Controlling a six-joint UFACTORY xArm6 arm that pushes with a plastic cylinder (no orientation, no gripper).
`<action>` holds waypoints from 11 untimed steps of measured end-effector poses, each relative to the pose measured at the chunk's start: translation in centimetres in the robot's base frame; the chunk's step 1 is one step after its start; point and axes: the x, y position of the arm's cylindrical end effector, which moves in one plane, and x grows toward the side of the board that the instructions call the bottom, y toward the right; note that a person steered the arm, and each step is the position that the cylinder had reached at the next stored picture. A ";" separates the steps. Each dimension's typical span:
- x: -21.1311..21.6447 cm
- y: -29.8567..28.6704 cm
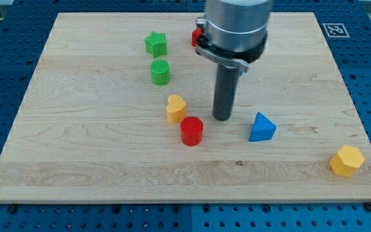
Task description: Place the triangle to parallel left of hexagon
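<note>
Start at the view's left and you see a wooden board [76, 148] with small blocks on it. Near the top sits a green star [155, 44], and a green round block [160, 72] is just below it. Lower down, a yellow heart [176, 108] sits close beside a red round block [191, 131]; you cannot tell if they touch.

Next comes your arm's dark rod. There are no jaws here, only my tip [222, 118], which rests on the board between the red round block and the blue triangle [262, 127]. The triangle is bright blue, pointed on top, and sits just right of my tip, not touching it.

Far to the right, near the bottom corner, is the yellow hexagon [346, 160], well apart from the triangle.

A red block [196, 37] peeks out behind the arm, mostly hidden, so its shape is unclear.
</note>
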 end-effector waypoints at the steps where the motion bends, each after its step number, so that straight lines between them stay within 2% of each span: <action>1: 0.6 2.4; 3: 2.5 5.8; 7: 3.7 5.9; 9: 6.3 6.8; 10: 6.5 6.8; 11: 6.5 2.8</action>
